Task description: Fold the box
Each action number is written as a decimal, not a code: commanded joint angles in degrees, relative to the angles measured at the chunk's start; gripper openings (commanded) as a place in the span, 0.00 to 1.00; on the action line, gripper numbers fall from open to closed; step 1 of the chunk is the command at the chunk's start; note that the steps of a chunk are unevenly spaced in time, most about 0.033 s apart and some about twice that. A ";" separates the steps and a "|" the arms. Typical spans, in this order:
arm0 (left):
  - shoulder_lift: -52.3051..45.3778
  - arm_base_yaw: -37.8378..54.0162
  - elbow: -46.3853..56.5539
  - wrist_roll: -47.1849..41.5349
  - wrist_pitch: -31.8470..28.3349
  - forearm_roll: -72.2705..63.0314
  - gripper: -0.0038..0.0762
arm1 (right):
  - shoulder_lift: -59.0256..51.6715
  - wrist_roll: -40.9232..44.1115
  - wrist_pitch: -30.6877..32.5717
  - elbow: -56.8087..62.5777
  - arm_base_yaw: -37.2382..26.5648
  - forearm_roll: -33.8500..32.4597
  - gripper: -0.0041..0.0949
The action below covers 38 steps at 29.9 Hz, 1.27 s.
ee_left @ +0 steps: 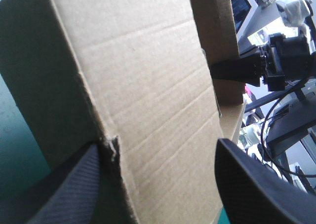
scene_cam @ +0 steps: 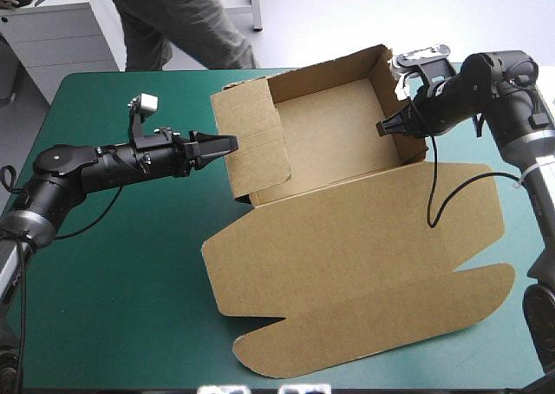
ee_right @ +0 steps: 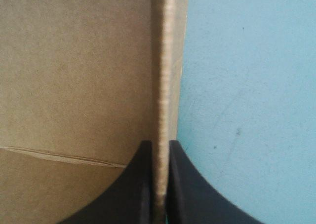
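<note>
The brown box [scene_cam: 334, 138] stands as an open tray at the table's far middle, its lid [scene_cam: 355, 246] lying flat toward the front. My left gripper [scene_cam: 227, 142] is open at the tray's left wall [ee_left: 148, 86], which stands between its spread black fingers [ee_left: 74, 184], as does my left gripper [ee_left: 158, 145] in its own view. My right gripper [scene_cam: 384, 127] is shut on the top edge of the right wall [ee_right: 165, 61], the board pinched at my right gripper [ee_right: 160, 144]. The left wrist view also shows my right gripper [ee_left: 237, 68] across the tray.
The bare teal-green cover [scene_cam: 113, 264] stretches left and in front of the box. The lid's rounded flap [scene_cam: 381, 333] reaches close to the table's front edge. A narrow strip of cover [ee_right: 247, 86] lies beyond the right wall.
</note>
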 commanded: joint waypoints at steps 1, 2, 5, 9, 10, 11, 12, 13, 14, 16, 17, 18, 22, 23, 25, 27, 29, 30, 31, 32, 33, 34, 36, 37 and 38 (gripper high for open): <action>-2.00 -0.32 -1.90 0.12 0.91 -2.44 0.63 | -2.46 -0.08 -2.14 -1.74 -0.13 1.18 0.03; -2.12 -0.32 -1.90 -1.25 0.91 -1.01 0.63 | -2.46 -0.08 -2.14 -1.74 -0.13 1.18 0.03; -2.51 -0.32 -2.26 -9.89 0.38 3.02 0.63 | -2.46 -0.08 -2.14 -1.74 -0.13 1.18 0.03; -3.09 -1.74 -5.39 -20.33 -0.39 14.50 0.63 | -2.46 0.23 -2.35 -1.74 -0.13 1.18 0.03; -3.35 -2.47 -6.23 -22.95 -1.07 16.91 0.63 | -2.46 0.21 -2.35 -1.74 -0.13 1.18 0.03; -3.76 -3.94 -7.53 -26.10 -2.61 20.72 0.63 | -2.46 0.39 -2.46 -1.74 -0.13 1.18 0.03; -4.08 -5.16 -8.47 -28.18 -3.69 23.18 0.63 | -2.46 0.39 -2.53 -1.74 0.11 1.18 0.03; -4.39 -6.48 -9.57 -30.61 -4.86 25.75 0.63 | -2.46 0.39 -2.53 -1.74 0.45 1.18 0.03; -4.69 -8.60 -10.80 -34.42 -6.60 29.89 0.63 | -2.46 0.39 -2.53 -1.74 0.68 1.28 0.03; -4.68 -12.15 -12.23 -40.48 -9.30 36.85 0.63 | -2.46 1.09 -2.87 -1.74 1.57 0.49 0.03; -4.68 -14.05 -12.80 -44.57 -10.18 41.29 0.63 | -2.57 1.42 -3.00 -1.74 1.84 0.10 0.03; -4.68 -15.92 -12.89 -47.99 -11.10 45.74 0.63 | -2.57 1.42 -3.00 -1.74 2.29 -0.16 0.03; -4.68 -22.23 -12.89 -64.17 -12.62 60.89 0.63 | -2.69 2.61 -3.79 -1.74 4.69 -2.02 0.03; -4.68 -23.68 -12.89 -67.87 -12.66 64.19 0.63 | -2.69 3.31 -4.22 -1.74 5.53 -2.83 0.03; -4.68 -26.09 -12.99 -73.06 -12.66 69.19 0.63 | -2.80 4.63 -4.77 -1.84 7.50 -5.39 0.03; -4.68 -28.26 -12.99 -77.53 -12.66 73.73 0.63 | -2.80 6.21 -5.30 -1.86 9.78 -8.20 0.03; -4.68 -29.81 -12.99 -82.16 -12.66 77.72 0.63 | -2.80 7.60 -5.68 -1.86 11.61 -10.24 0.03; -4.68 -30.33 -12.99 -84.88 -12.66 79.89 0.63 | -2.80 8.39 -5.82 -1.86 12.48 -11.25 0.03; -4.68 -30.62 -12.99 -87.31 -12.66 82.10 0.63 | -2.80 9.19 -6.05 -1.86 13.11 -11.83 0.03; -4.68 -30.74 -12.99 -89.37 -12.42 83.34 0.63 | -2.80 9.55 -6.34 -1.86 13.59 -12.05 0.03; -4.68 -30.78 -12.99 -90.75 -12.27 84.19 0.63 | -2.80 9.55 -6.49 -1.96 13.81 -11.92 0.03; -4.68 -30.78 -12.99 -91.17 -12.17 84.49 0.63 | -2.80 10.05 -6.49 -2.28 14.00 -11.83 0.03; -4.68 -30.78 -12.99 -91.43 -12.02 84.76 0.63 | -2.80 10.54 -6.64 -3.23 14.11 -11.44 0.03; -4.56 -30.78 -12.99 -91.43 -12.02 84.76 0.63 | -2.80 10.54 -6.64 -3.80 14.11 -11.02 0.03; -4.43 -30.78 -12.99 -91.43 -12.02 84.87 0.63 | -2.80 10.54 -6.51 -4.53 14.11 -10.53 0.03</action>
